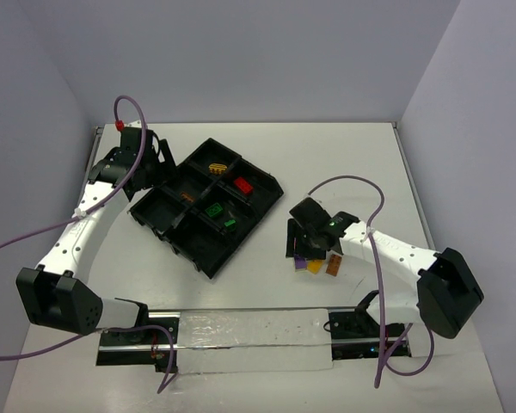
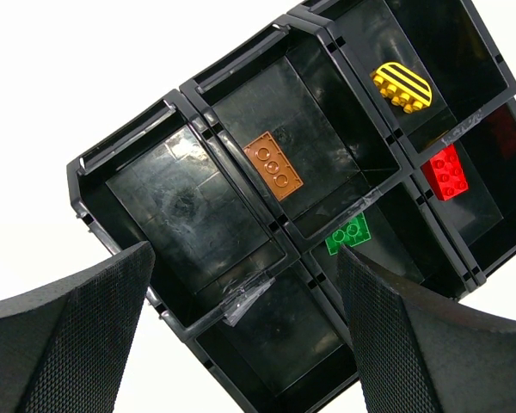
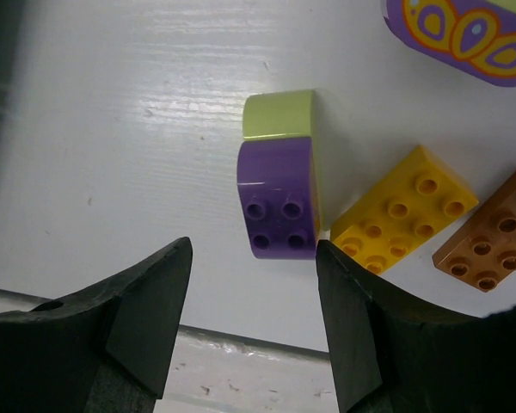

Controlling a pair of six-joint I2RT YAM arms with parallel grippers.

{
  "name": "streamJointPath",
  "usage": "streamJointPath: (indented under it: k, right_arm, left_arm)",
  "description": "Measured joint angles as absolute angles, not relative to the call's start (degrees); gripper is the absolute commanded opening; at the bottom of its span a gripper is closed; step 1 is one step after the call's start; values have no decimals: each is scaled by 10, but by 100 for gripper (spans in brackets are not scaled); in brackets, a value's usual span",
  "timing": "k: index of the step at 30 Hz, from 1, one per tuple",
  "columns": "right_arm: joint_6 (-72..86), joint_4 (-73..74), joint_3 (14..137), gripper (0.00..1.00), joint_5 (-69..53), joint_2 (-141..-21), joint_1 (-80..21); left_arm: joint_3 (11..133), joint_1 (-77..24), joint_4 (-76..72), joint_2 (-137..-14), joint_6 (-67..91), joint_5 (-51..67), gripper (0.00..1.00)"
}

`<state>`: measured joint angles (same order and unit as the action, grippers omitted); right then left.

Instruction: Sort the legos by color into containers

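Right gripper [image 3: 253, 258] spread wide, holding nothing; purple brick [image 3: 277, 202] just ahead of its gap, yellow brick [image 3: 404, 211] rightward; left gripper [image 2: 245, 267] open, empty, over the tray [image 2: 129, 142].
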<state>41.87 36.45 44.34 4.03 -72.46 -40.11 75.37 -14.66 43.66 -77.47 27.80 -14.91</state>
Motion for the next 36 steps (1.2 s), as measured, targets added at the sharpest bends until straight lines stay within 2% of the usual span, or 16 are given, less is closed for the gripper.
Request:
streamJointPath:
  k: [7,17,20,28,29,36]
  right_arm:
    - [419,349,433,61,41,-740,-401]
    - [407,335,433,66,64,-781,-402]
    - [402,335,434,58,69,-789,-402]
    - [392,328,435,3,76,-792,-402]
    - [391,328,435,0,78,-792,-403]
    - [373,349,488,0,68,-792,-402]
  left_arm:
    - [754,-152,436,-774,278,-147,94]
    - [754,-154,437,-769,275,-148,94]
    - [754,-154,437,-766,274,-148,94]
    - [754,-154,437,-765,268,-148,94]
    - [754,-154,437,-765,267,-148,94]
    - [754,-154,433,-769,262,-106,93]
